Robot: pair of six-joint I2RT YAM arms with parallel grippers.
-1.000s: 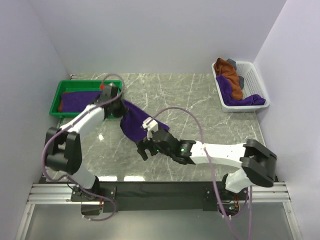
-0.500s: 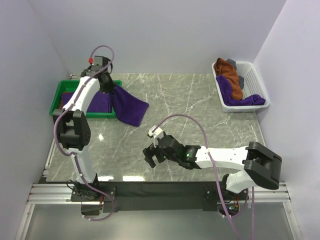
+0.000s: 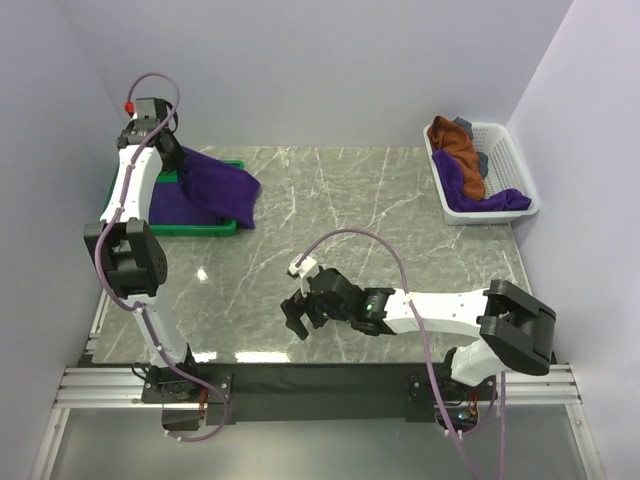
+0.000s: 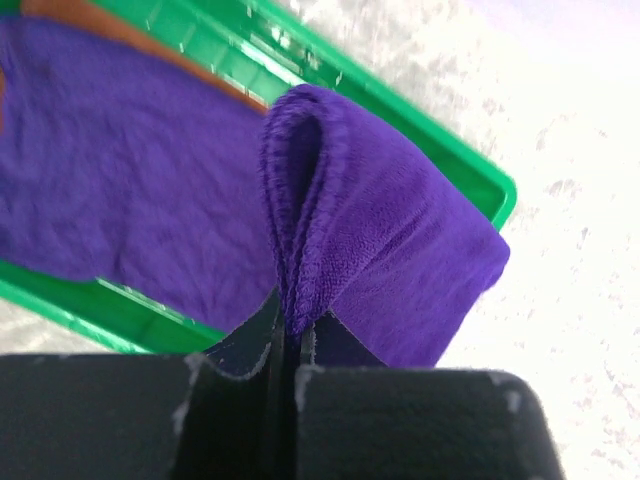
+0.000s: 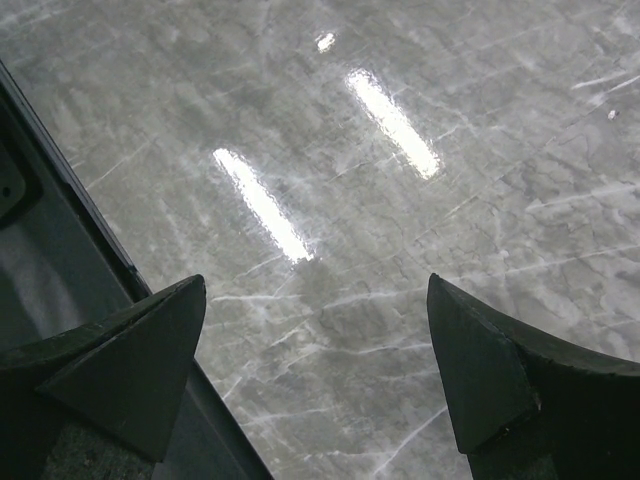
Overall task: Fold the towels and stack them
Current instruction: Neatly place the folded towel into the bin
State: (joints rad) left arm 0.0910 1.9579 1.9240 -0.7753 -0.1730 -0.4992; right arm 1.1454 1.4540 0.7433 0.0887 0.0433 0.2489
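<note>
Pinching a doubled purple towel point(image 3: 218, 185) over the green tray point(image 3: 185, 229) at 10 o'clock, left tool point(image 4: 290, 335) is clenched; right tool point(image 5: 315, 345) hangs released, probably just above bench point(image 3: 400, 205).

The white left arm point(image 3: 130, 195) stands tall, reaching to the far left, its left fingers point(image 4: 245, 345) pinched tight on a fold of deep purple plush towel point(image 4: 370, 250). The white right arm point(image 3: 445, 308) lies low, stretched leftward, with the right fingers point(image 5: 130, 360) spread wide and holding nothing.

The marble table point(image 3: 380, 200) bears a green tray point(image 3: 180, 229) and white basket point(image 3: 512, 160).
</note>
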